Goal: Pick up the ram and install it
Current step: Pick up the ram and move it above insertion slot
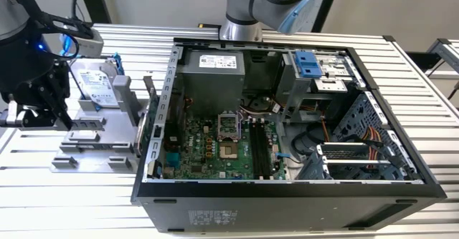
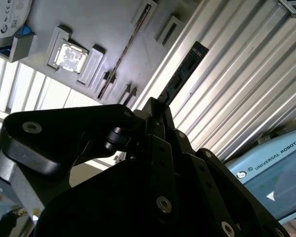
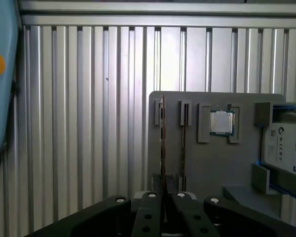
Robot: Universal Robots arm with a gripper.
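1. Ram (image 2: 182, 74): long dark stick. I am seeing it sticking straight out from between the fingers (image 2: 160, 111), gripped at one end so that most of its length is hanging free. In the first wrist view it is showing edge-on, lining up with the outer brackets of the fixture plate (image 3: 212, 168).
2. Fingers: I am reading them as closed down to the stick's thickness, pinching its two flat faces and carrying nothing else. By my judgement, that hold is leaving the long edges bare.
3. Fixture plate: grey, lying on the ribbed worktop (image 3: 89, 123) beside the computer case (image 1: 287, 188). Its brackets are standing parts on edge, presumably so that both faces are reachable. The ram is riding clear of those brackets, not sitting between them.
4. Other stock on the plate: a second stick (image 3: 184, 148) is standing on edge in the neighbouring brackets, a processor chip (image 3: 220, 122) is lying flat in its own nest, and a hard drive (image 1: 97, 86) is leaning at the far end.
5. Computer case: lying open side up, well apart from the fingers, and exposing the long black slots (image 1: 262, 147). These are looking empty to me, so I am judging the installing as not yet done.
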